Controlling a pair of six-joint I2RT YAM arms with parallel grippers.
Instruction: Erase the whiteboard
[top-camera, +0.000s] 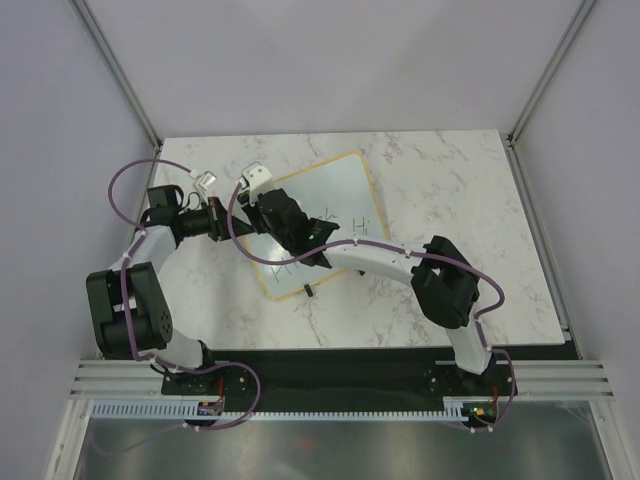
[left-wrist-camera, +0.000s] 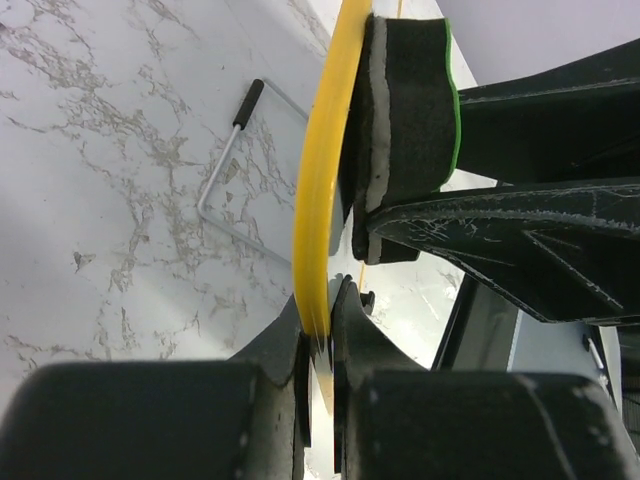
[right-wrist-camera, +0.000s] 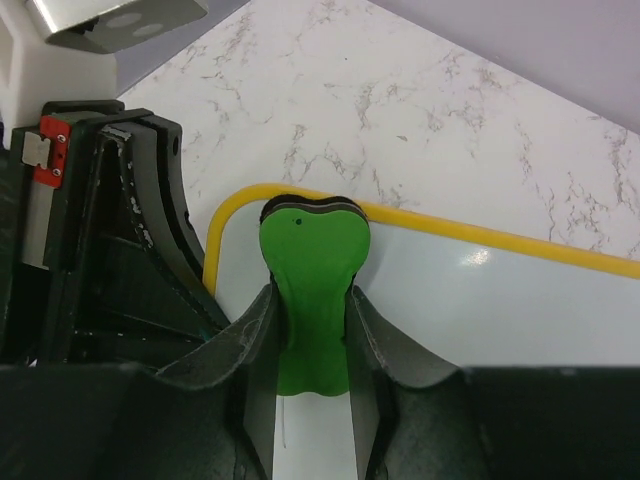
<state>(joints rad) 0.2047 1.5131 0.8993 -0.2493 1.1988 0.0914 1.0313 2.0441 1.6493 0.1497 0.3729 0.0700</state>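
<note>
Right gripper (right-wrist-camera: 312, 300) is closed firmly on the green handle of an eraser (right-wrist-camera: 312, 250), with the black felt pressed against the whiteboard (top-camera: 335, 195) near its far-left corner. That grip puts the pad square to the glossy surface, which a clean wipe needs. The board sits skewed around the middle of the marble table (top-camera: 470, 170), a little left of centre. I cannot tell whether it lies flat or leans on its wire stand (left-wrist-camera: 225, 185), which shows just beyond the left edge. The left gripper (left-wrist-camera: 320, 340) has its fingers nipped tight on the yellow frame (right-wrist-camera: 480, 235) at that edge, most likely to stop the light board sliding or tipping under the eraser's push. Faint dark handwriting (top-camera: 358, 224) shows on the nearer right part of the board beside the right arm. By my reckoning the wiping has ground to cover there.
</note>
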